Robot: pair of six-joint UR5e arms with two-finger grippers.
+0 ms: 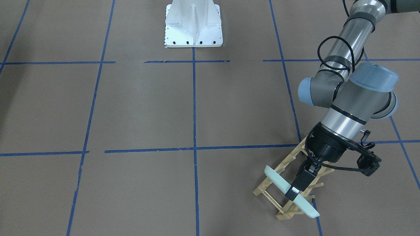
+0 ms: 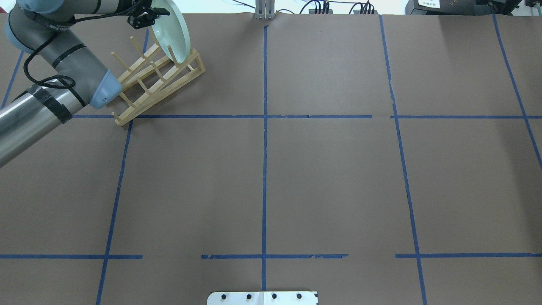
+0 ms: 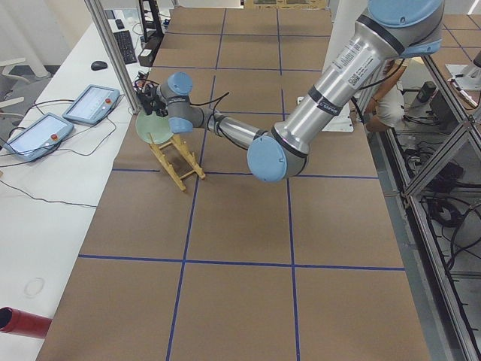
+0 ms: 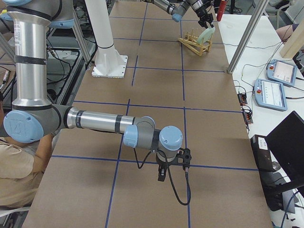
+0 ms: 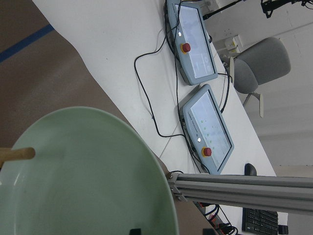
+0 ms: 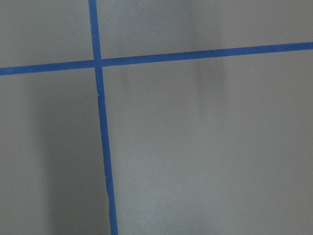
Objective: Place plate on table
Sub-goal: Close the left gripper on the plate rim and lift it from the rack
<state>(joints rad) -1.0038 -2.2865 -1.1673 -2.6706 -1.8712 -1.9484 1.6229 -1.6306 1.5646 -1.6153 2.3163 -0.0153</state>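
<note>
On the large brown paper-covered table (image 1: 147,108) gridded with blue tape, a light wooden peg dish rack (image 2: 169,90) holds the round pale mint-green plate (image 2: 172,31) on edge, the left gripper (image 1: 293,193) closing on its rim, while whether the right gripper (image 4: 161,175) is clenched cannot be told.

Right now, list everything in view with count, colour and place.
plate: one, pale mint green, on edge at the dish rack's outer end
dish rack: one, light wood, far left part of the table
table: one, brown with a blue tape grid
robot base: one, white, middle of the table's robot-side edge
teach pendants: two, grey with red buttons, on the white bench beyond the table
left pincer: one, black, closing on the plate's rim
right pincer: one, black, low over bare table; open or shut cannot be told
</note>
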